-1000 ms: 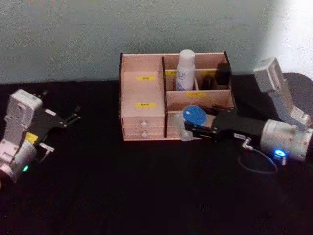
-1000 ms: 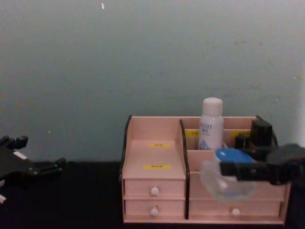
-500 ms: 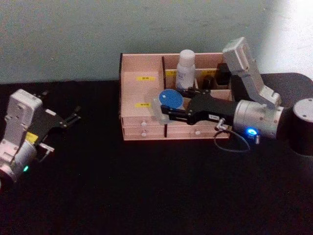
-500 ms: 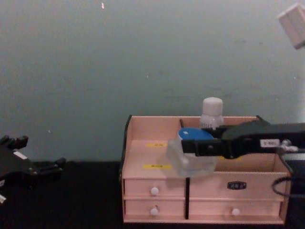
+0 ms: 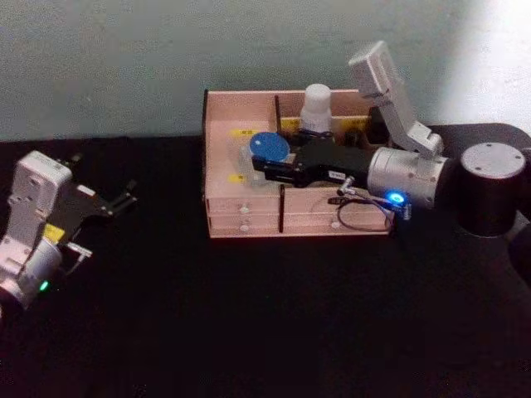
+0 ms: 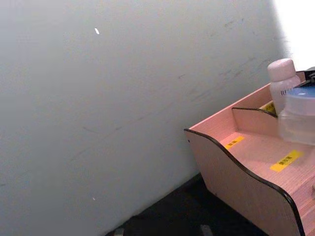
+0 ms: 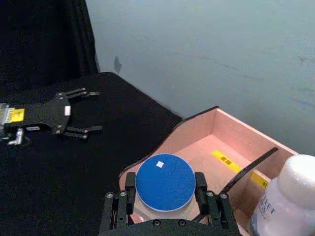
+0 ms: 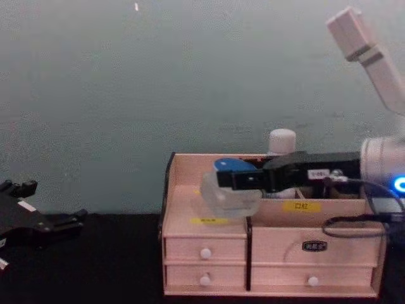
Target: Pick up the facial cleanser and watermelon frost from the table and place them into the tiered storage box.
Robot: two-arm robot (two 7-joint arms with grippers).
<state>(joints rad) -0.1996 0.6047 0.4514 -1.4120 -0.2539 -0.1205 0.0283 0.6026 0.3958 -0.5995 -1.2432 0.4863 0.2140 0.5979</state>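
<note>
The watermelon frost (image 5: 270, 147), a clear jar with a flat blue lid, hangs over the left stepped compartment of the tiered storage box (image 5: 246, 217). My right gripper (image 5: 262, 162) is shut on it, one finger on each side of the jar (image 7: 165, 183). In the chest view the jar (image 8: 231, 192) is level with the box's upper rim (image 8: 205, 156). The facial cleanser (image 5: 316, 106) stands upright in a back compartment, behind my right arm; its white cap (image 8: 282, 140) rises above the arm. My left gripper (image 5: 108, 203) is held open above the table at far left.
The box (image 6: 246, 169) stands against the pale wall on a black table. A cable loop (image 5: 365, 212) from my right wrist hangs in front of the right drawers. Bare black table (image 5: 249, 332) lies between the box and me.
My right arm has carried the jar up and to the left, from in front of the right drawers to over the left compartment. The left arm has not moved.
</note>
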